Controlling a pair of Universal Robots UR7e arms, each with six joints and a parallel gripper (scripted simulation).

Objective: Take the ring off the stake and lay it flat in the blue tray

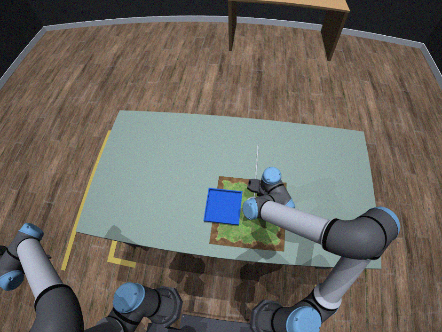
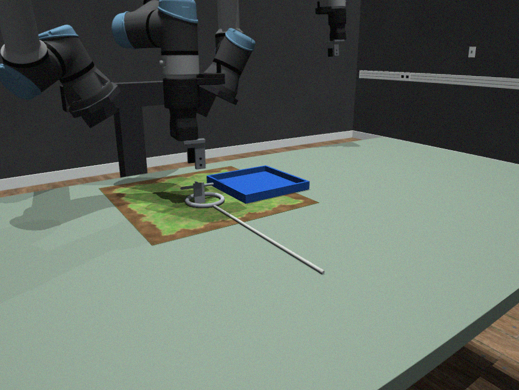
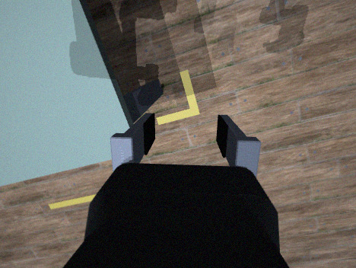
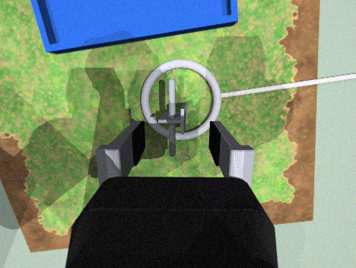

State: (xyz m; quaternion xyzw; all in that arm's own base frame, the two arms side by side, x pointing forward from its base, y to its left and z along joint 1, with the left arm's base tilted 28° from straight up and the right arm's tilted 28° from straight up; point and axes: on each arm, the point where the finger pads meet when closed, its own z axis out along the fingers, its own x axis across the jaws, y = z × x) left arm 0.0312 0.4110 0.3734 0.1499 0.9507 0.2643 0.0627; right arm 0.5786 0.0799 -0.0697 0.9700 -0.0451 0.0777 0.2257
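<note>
overhead, right end effector [image 2: 196,163] [image 4: 177,142] spread apart above the ring's [image 2: 187,203] [image 4: 145,114] open rim.

Looks steeply down from high over the whole table [image 1: 160,150] [image 2: 293,314] [image 3: 38,114] [image 4: 338,152] in top, across it from lower and nearer in exterior, downward over its edge in left wrist, and closely down in right wrist, sharing the blue tray [image 1: 223,206] [image 2: 258,183] [image 4: 141,19] with exterior.

Grey ring [image 2: 188,203] [image 4: 215,114] around the stake [image 2: 199,192] [image 4: 172,97], blue tray [image 1: 223,206] [image 2: 258,183] [image 4: 141,19] flat just beside them
</note>
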